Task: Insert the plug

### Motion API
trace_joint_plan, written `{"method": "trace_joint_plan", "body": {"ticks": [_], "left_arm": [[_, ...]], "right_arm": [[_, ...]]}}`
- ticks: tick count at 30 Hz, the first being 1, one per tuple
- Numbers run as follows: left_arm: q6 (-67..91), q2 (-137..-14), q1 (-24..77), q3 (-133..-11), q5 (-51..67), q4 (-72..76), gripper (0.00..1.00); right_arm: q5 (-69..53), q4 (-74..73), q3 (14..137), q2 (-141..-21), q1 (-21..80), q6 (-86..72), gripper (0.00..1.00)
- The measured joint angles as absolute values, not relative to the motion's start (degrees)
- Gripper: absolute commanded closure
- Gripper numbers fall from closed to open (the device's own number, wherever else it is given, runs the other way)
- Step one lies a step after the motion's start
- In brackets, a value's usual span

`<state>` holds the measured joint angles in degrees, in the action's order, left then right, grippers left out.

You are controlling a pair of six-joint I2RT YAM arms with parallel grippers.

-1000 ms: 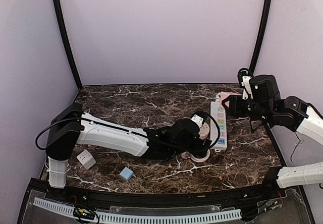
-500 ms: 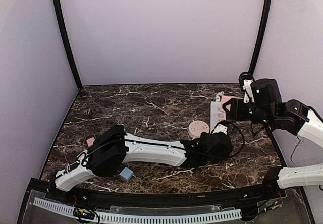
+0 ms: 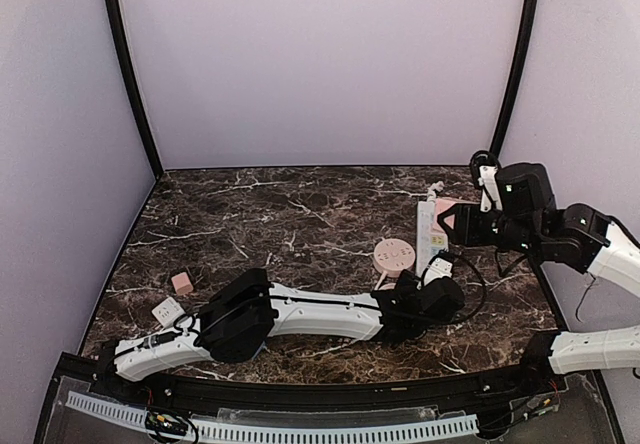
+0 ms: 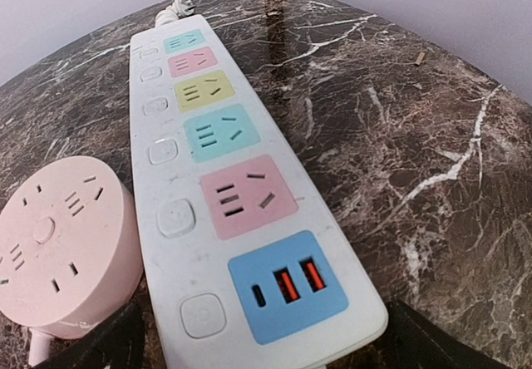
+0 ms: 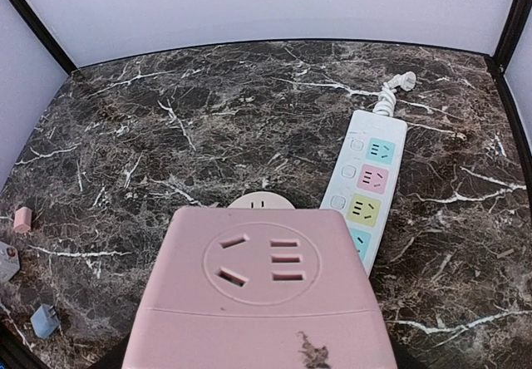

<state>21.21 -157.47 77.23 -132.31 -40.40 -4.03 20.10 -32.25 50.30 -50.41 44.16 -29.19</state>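
Note:
A white power strip [image 4: 216,178] with coloured sockets lies on the marble table, and also shows in the top view [image 3: 428,232]. My left gripper [image 3: 438,276] is open at the strip's near end, with one finger [image 4: 96,344] on each side of it and low over the table. My right gripper [image 3: 465,226] is shut on a pink plug adapter [image 5: 262,294], held above the strip's far end. The adapter's socket face fills the right wrist view, its prongs are hidden, and it also shows in the top view [image 3: 447,211].
A round pink socket hub [image 4: 62,236] sits right beside the strip on its left, also in the top view [image 3: 393,256]. A small pink block [image 3: 182,282] and a white cube [image 3: 167,311] lie at the left. A blue cube [image 5: 43,319] lies near the front edge.
My left arm has stretched out low to the right, bringing its gripper from the round hub to the strip's near end. My right gripper has barely shifted with the adapter.

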Motion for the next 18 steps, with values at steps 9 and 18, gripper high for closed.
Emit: {"method": "trace_joint_plan", "body": {"ticks": [9, 18], "left_arm": [[20.8, -158.45, 77.43, -132.4, -42.06, -4.43, 0.01], [18.46, -159.35, 77.41, -132.4, -42.89, -0.36, 0.04]], "right_arm": [[18.65, -31.24, 49.52, -50.89, 44.16, -29.26, 1.0], [17.72, -30.85, 48.73, -50.89, 44.16, -29.28, 1.0]]}}
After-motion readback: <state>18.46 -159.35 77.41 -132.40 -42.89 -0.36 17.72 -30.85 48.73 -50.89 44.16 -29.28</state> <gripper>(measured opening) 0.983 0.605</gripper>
